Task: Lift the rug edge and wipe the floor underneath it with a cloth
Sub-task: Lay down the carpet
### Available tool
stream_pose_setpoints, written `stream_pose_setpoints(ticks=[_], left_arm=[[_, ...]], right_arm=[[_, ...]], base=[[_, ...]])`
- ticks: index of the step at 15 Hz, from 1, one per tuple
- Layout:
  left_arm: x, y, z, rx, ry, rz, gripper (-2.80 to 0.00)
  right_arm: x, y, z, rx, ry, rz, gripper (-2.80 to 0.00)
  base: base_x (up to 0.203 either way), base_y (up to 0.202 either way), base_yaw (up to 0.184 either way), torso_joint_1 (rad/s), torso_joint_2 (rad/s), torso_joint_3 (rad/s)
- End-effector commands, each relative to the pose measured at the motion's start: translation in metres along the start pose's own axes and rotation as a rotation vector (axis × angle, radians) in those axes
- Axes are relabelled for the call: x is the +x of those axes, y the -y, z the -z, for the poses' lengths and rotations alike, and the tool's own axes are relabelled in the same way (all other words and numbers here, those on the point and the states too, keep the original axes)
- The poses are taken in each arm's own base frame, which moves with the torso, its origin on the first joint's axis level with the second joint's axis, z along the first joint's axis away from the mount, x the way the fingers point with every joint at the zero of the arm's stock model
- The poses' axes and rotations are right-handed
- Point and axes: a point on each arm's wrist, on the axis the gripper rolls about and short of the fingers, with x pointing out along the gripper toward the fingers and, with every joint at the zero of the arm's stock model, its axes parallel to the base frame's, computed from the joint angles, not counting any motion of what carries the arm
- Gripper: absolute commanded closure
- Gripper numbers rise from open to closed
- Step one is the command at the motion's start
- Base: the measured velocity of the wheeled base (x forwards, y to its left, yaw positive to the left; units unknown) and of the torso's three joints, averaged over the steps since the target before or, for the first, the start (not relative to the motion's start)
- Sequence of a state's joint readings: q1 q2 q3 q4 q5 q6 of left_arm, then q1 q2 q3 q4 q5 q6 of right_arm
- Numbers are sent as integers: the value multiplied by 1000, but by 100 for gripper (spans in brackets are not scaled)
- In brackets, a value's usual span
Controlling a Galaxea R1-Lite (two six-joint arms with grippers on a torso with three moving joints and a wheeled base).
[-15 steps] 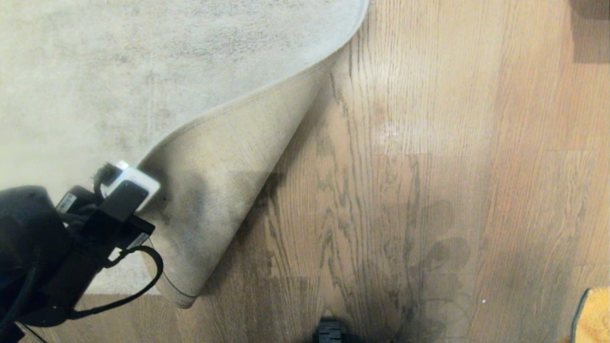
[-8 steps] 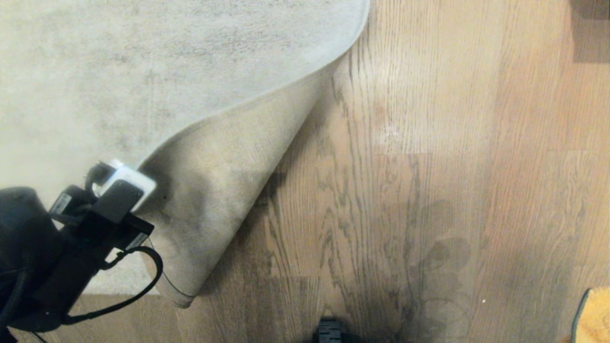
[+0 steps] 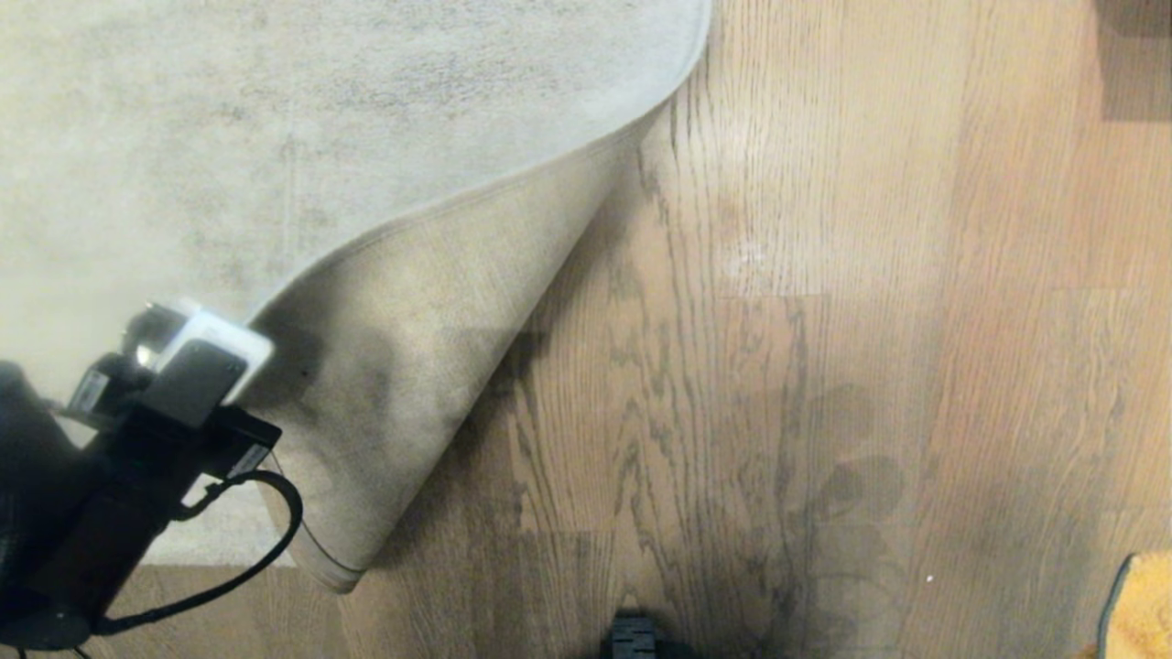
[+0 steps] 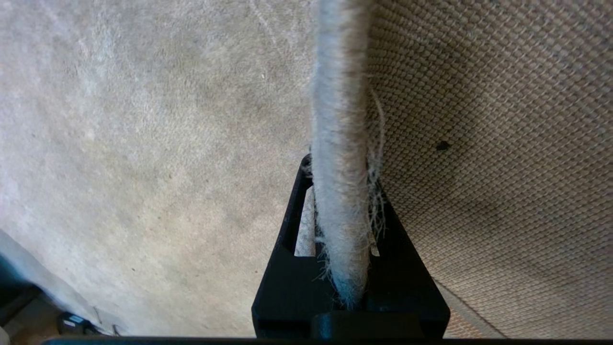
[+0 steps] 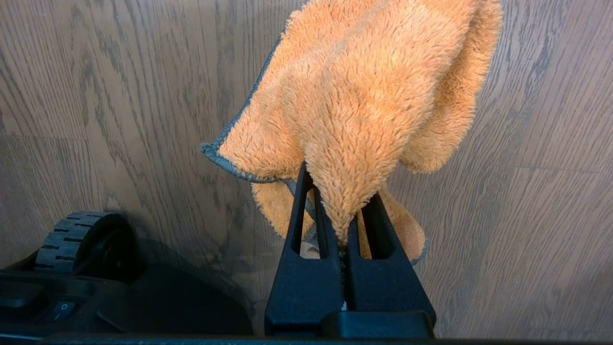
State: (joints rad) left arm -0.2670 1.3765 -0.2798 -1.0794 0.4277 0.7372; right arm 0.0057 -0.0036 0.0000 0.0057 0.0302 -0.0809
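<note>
The rug edge (image 3: 439, 215) is folded back over the pale rug, so a flap of beige woven backing (image 3: 403, 366) faces up. My left gripper (image 3: 255, 340) is at the lower left, shut on the fuzzy border of the rug edge (image 4: 340, 143); its black fingers (image 4: 292, 215) stand on either side of the border. Brown plank floor (image 3: 824, 275) lies bare to the right of the flap. My right gripper (image 5: 337, 191) is shut on the orange cloth (image 5: 364, 86), which hangs over the floor (image 5: 527, 191). In the head view only a corner of the cloth (image 3: 1140, 604) shows at the lower right.
The robot's base with a ribbed black wheel (image 5: 81, 239) sits beside the cloth, and part of the base (image 3: 632, 636) shows at the bottom middle. A darker patch (image 3: 1135, 64) lies at the far right top. The arm's shadow falls on the planks.
My left gripper has moved left and slightly away in the head view, drawing the rug flap with it. The cloth and the right gripper have not moved.
</note>
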Motion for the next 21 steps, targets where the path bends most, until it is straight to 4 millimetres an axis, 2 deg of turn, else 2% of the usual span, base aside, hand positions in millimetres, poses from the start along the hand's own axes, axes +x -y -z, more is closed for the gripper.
stream_pose_setpoints(ticks=[1,5,21], left_arm=[[-4,1,-1,-17,15,5,0],[-13,6,7,-51,1,37,0],[-17,11,0,-116,43,77,0]], right_arm=[[0,0,0,0,-4,-1,0],[0,0,0,0,-4,-1,0],[0,0,0,0,-4,-1,0]], base=[[0,0,0,0,0,0],[0,0,0,0,0,0],[0,0,0,0,0,0]])
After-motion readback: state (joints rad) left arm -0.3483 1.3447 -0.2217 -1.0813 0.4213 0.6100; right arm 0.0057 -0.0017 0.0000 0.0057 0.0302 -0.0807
